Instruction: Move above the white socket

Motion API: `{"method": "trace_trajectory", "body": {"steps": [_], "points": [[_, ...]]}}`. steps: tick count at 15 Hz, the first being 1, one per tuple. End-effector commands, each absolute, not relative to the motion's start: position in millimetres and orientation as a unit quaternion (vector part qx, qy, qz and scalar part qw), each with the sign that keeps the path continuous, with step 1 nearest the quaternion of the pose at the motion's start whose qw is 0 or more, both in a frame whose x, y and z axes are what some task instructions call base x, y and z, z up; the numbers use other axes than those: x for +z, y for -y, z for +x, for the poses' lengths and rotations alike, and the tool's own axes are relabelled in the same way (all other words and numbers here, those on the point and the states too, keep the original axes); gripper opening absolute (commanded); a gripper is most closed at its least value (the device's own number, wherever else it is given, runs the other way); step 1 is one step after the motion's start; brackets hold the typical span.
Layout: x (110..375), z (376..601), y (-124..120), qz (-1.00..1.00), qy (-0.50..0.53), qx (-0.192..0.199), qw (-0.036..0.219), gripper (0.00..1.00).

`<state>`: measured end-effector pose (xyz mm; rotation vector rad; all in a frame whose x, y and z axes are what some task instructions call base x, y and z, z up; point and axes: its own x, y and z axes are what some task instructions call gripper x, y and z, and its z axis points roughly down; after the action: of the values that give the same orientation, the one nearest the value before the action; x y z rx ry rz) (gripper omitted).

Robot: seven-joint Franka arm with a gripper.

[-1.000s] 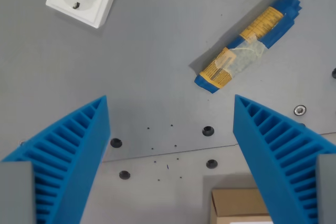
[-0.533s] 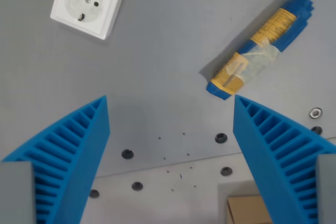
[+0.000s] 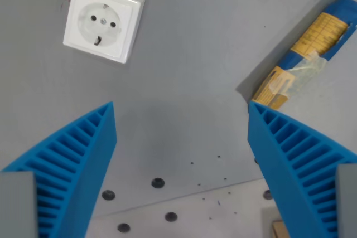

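The white socket (image 3: 104,19) is a square wall outlet lying flat on the grey table, near the top of the wrist view's left half. My gripper (image 3: 181,137) hangs open over bare table below and to the right of it, with nothing between the two blue ribbed fingers (image 3: 67,168). The socket lies well apart from both fingers, above the left one.
A blue and yellow taped packet (image 3: 304,57) lies diagonally at the wrist view's upper right, its lower end close to the right finger (image 3: 295,160). Several small dark holes (image 3: 158,183) dot the table near the bottom edge. A cardboard corner (image 3: 279,229) shows at bottom right.
The camera has moved toward the socket: the whole scene has slid down and to the right, so the socket sits lower and fuller in view. The jaws stay open.
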<state>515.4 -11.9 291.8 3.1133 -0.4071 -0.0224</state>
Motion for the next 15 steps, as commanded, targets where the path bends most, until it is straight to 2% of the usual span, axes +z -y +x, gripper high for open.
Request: {"method": "trace_trajectory", "body": {"steps": [1, 15], "points": [[280, 517, 3, 0.976, 0.214, 0.029, -0.001, 1.00], [221, 540, -26, 0.957, 0.289, 0.027, 0.003, 1.00]]}}
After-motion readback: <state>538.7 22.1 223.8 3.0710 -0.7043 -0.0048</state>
